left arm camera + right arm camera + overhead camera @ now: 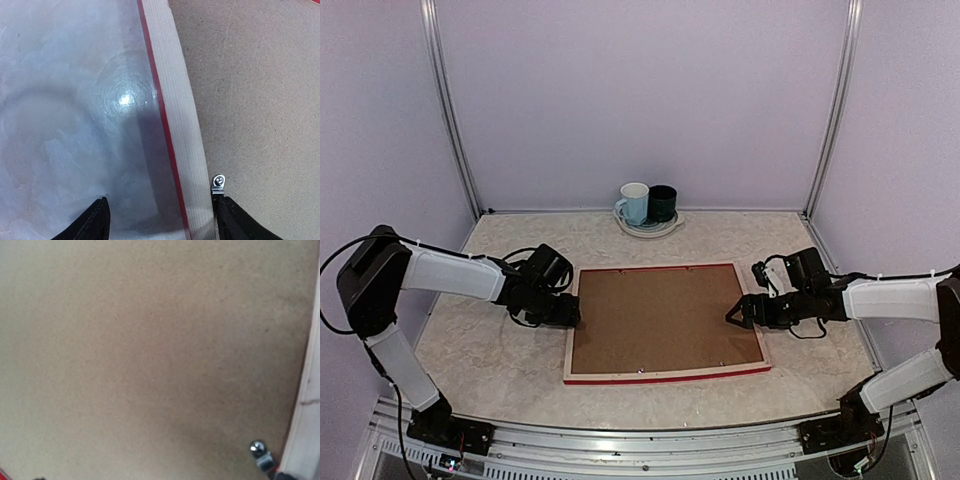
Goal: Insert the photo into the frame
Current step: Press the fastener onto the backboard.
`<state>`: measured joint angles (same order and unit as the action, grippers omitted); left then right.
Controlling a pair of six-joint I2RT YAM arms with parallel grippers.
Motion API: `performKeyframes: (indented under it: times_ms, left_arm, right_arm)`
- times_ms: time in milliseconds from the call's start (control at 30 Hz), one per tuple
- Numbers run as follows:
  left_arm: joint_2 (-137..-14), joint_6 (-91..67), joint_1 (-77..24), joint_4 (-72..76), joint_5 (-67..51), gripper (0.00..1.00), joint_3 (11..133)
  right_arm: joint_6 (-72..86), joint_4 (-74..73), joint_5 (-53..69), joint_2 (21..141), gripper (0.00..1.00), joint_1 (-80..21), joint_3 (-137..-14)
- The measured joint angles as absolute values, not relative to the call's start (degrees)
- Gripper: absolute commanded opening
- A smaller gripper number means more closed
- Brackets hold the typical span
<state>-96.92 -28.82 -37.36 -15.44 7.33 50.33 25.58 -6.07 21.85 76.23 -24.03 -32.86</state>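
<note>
One frame [665, 376], one backing board [660, 315], two mugs [634, 203], one plate [645, 231], one left end effector [570, 312], one right end effector [735, 315]

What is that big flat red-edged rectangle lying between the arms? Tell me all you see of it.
The frame lies flat, face down on the table: pale wooden rails, red outer edges, a brown backing board filling it, small metal tabs at the inner edge. The left gripper straddles its left rail, jaws open.

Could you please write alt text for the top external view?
A red-edged frame lies face down on the table, backing board up. The left gripper and right gripper sit open at its side edges; a pale mug and a dark mug stand behind.
</note>
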Motion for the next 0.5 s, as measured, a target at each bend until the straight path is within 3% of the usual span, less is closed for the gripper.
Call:
performKeyframes:
  times_ms: [500]
  left_arm:
    - [-95.74,-28.18,-37.76,-15.38,7.84,0.76,50.74]
  right_arm:
    - [25.63,-4.86,22.11,76.73,0.99,-24.05,-32.18]
